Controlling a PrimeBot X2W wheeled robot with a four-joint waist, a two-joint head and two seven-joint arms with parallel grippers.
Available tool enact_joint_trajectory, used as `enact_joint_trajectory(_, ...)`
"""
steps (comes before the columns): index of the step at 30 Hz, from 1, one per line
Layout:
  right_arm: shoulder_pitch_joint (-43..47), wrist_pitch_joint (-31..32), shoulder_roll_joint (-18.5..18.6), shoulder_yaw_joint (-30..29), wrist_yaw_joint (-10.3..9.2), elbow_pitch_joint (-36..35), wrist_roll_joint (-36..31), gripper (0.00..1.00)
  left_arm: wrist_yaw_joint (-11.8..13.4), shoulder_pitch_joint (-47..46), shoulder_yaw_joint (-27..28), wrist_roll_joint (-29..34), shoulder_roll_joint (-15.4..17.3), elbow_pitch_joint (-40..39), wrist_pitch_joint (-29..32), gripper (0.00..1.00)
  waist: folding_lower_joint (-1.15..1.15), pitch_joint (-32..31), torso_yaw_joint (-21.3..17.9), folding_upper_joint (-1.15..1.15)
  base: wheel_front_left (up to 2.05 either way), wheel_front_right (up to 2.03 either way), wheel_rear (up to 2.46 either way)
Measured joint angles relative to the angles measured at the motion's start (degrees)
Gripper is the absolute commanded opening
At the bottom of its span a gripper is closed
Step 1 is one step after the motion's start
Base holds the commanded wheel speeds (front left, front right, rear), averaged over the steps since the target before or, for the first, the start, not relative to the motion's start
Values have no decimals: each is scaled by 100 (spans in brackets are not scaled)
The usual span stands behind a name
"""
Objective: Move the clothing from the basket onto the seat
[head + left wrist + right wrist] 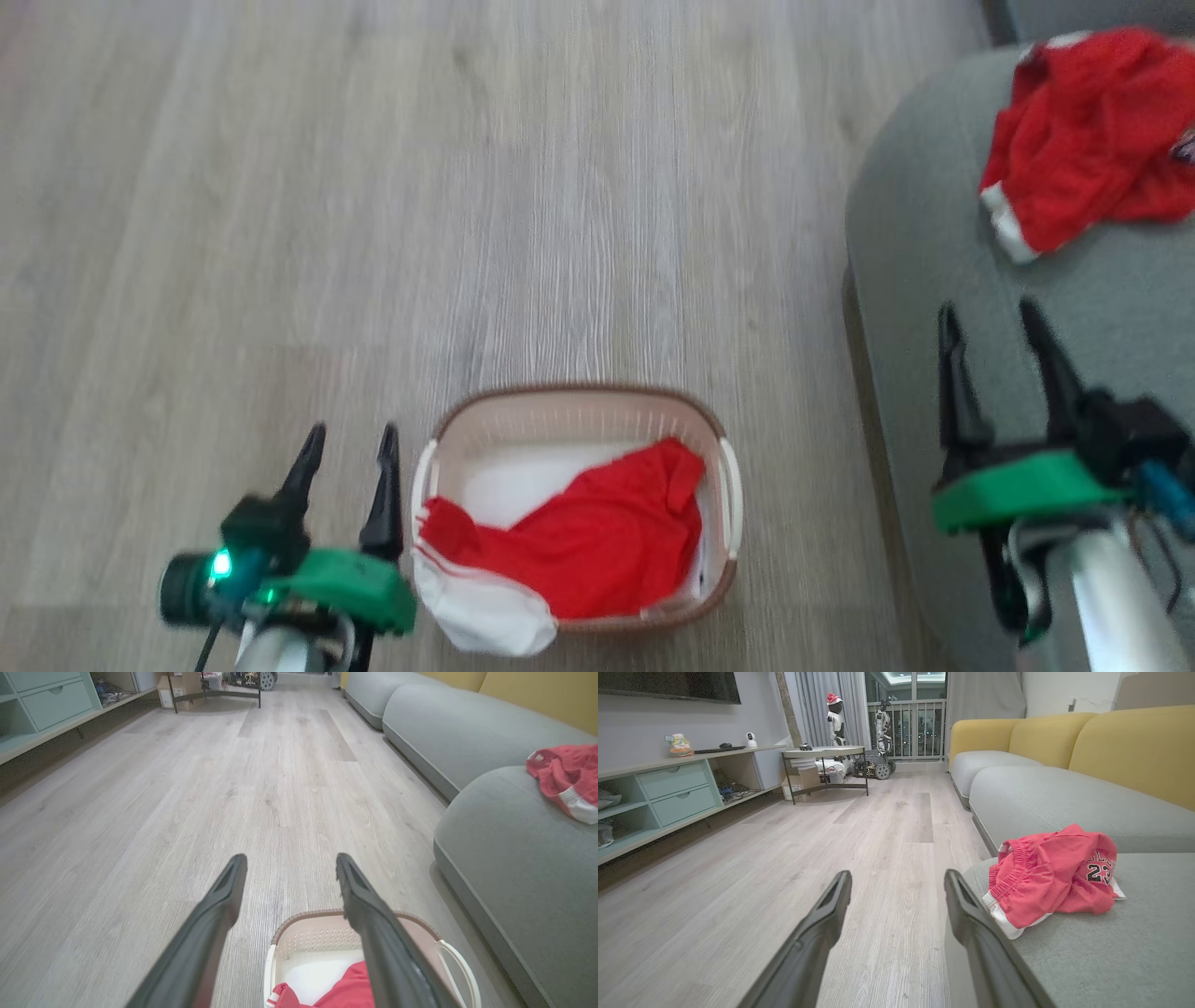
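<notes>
The oval cream plastic basket (579, 415) sits on the grey plank floor (373, 187), left of the grey-green upholstered seat (934, 280). One red shiny garment (597, 541) lies in the basket, a second garment (1083, 131) on the seat, far right.

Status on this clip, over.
Left tool, right tool open, empty. One red garment on seat; other garment in basket, draped over rim. Nothing seen blocking.

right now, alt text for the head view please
A white laundry basket on a wood floor holds one red garment, spilling over its near rim; a second red garment lies on the grey sofa cushion at right. The left jaws stand open beside the basket, the right jaws open above the cushion.
</notes>
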State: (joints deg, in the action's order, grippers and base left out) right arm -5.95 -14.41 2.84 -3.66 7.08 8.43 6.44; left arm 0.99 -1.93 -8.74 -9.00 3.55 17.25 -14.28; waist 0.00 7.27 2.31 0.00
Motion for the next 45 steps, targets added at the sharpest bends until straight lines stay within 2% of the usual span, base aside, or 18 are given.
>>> enact_joint_trajectory(8, -795, -4, 1, -11, 0, -383, -92, 100, -100, -923, -370, 288, -33, 648, -1, 100, 0, 887, -127, 0, 0, 0, 0)
enact_joint_trajectory(16, -1593, -5, 5, 110, 0, -672, -92, 100, -237, -2010, -979, 676, -89, 2241, 0, 100, 0, 1980, -445, 0, 0, 0, 0)
enact_joint_trajectory(31, -2246, -7, 8, 256, 0, -1470, 11, 100, -339, -3789, -1905, 1137, -115, 4742, 8, 100, 1, 3776, -1170, -1, 0, 0, 0)
enact_joint_trajectory(35, -2426, -8, 8, 289, 0, -1638, 19, 100, -215, -4067, -1994, 1137, -114, 5010, 8, 100, 1, 4118, -1320, -1, 0, 0, 0)
enact_joint_trajectory(45, -2569, -31, 8, 342, 0, -1895, 69, 100, -87, -4529, -2209, 1287, 1, 5500, 8, 100, 1, 4690, -1583, -1, 0, 0, 0)
